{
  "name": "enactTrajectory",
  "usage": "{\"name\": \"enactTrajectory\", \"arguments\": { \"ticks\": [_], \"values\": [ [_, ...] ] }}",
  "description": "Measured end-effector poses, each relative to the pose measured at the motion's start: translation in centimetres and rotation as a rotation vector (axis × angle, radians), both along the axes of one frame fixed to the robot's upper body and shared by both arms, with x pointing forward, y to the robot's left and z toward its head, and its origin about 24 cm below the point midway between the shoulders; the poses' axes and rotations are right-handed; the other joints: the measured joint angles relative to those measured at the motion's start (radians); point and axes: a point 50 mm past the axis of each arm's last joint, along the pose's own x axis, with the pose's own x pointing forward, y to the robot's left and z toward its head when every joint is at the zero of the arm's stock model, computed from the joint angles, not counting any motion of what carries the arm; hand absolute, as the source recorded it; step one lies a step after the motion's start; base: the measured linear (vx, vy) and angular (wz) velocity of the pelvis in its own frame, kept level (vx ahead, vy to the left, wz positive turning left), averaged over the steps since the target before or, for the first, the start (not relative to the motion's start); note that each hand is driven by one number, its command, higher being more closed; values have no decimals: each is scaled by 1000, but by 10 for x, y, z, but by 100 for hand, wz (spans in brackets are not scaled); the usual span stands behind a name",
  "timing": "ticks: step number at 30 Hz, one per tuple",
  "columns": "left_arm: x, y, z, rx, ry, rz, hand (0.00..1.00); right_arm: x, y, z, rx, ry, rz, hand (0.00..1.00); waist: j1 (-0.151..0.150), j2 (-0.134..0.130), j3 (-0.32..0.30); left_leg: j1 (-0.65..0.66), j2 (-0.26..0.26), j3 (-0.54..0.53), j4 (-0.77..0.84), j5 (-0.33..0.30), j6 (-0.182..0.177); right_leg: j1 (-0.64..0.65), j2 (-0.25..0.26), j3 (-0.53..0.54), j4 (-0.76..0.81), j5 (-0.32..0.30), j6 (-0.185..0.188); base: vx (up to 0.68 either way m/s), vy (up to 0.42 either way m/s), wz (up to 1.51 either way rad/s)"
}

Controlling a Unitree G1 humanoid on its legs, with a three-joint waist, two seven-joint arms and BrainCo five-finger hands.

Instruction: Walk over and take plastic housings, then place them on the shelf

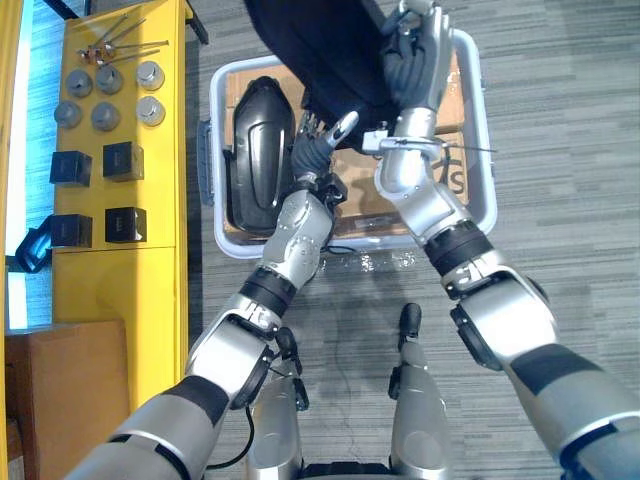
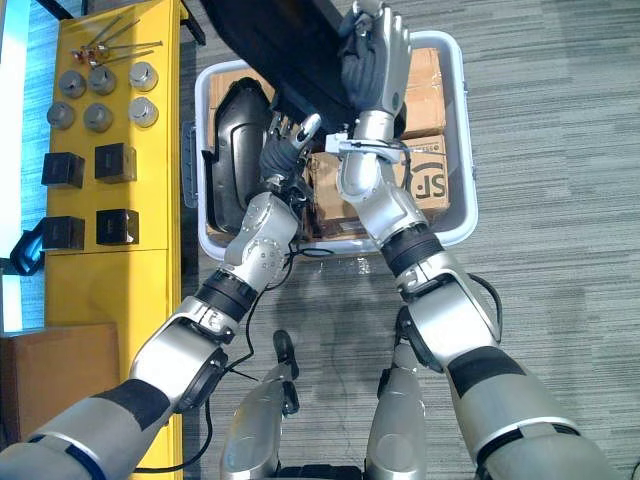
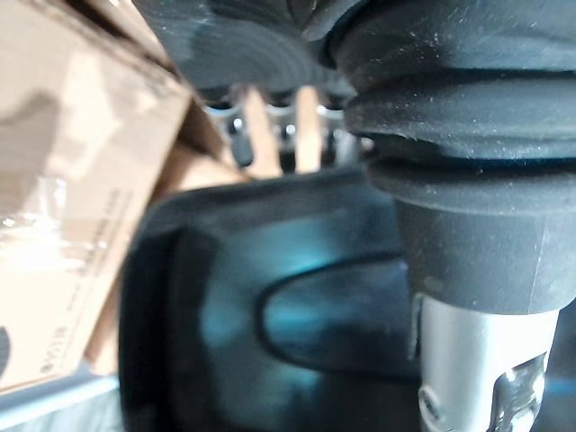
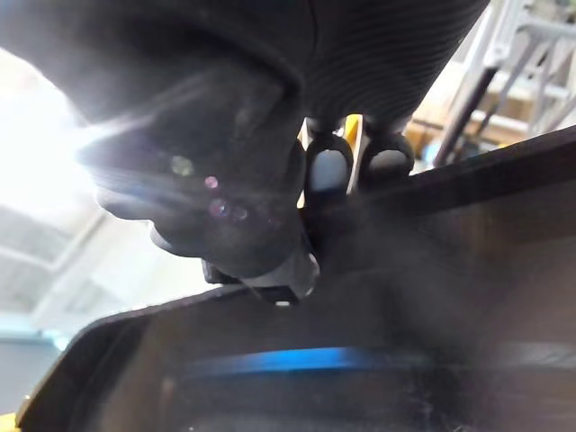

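Right eye view: right hand (image 2: 375,60) tight around raised black housing (image 2: 265,40) (left hand (image 2: 283,150) seemingly spread beneath)

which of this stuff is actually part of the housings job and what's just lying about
Job:
raised housing, right robot hand gripping it, left robot hand at its edge
second housing
bin

Lying about:
yellow shelf
metal cylinders
black cubes
screws
cardboard boxes in the bin
brown box by the shelf
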Motion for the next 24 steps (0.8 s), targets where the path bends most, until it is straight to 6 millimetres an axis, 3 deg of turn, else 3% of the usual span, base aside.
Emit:
{"name": "enactTrajectory", "arguments": {
  "ticks": [2, 7, 9, 12, 16, 19, 24],
  "values": [
    [2, 1, -8, 25, 46, 25, 0, -3, 9, 0, 16, -7, 30, 100, -2, -13, 1, 4, 1, 4, 0, -1, -1, 2, 2, 3, -3, 2, -2, 9, 13, -7],
    [5, 7, -21, 44, 104, 71, 0, -9, 19, 2, 27, -33, 63, 100, -6, -18, 1, 5, 2, 4, 0, -1, -1, 4, 2, 4, -3, 3, -1, 0, 0, 0],
    [5, 10, -20, 9, 88, 96, 0, -13, 24, 5, 23, -49, 84, 100, -9, -20, 2, 6, 2, 4, 0, -1, -1, 5, 2, 4, -3, 3, -1, 0, 0, 0],
    [4, 23, -11, -187, 31, 187, 0, -15, 31, 4, 46, -41, 113, 100, -18, -26, 0, 10, 3, 3, 10, -9, 0, 14, 3, 4, -3, 3, -1, 0, 7, -2],
    [1, 54, -4, -451, -39, 380, 0, -20, 33, -3, 70, -28, 134, 100, -19, -55, -2, 6, 17, 6, 45, -32, -6, 17, 11, 14, -3, 1, -2, -6, 13, -9],
    [-1, 66, -1, -508, -68, 453, 0, -18, 31, -9, 68, -1, 124, 100, -21, -57, -1, -4, 21, 5, 53, -34, -7, 13, 14, 10, -4, 1, -2, -2, 4, 1],
    [-4, 70, 7, -476, -114, 492, 0, -15, 28, -17, 67, 45, 117, 100, -21, -57, -1, -8, 21, 4, 54, -34, -7, 12, 15, 9, -4, 1, -2, 1, 8, 2]
  ]
}}
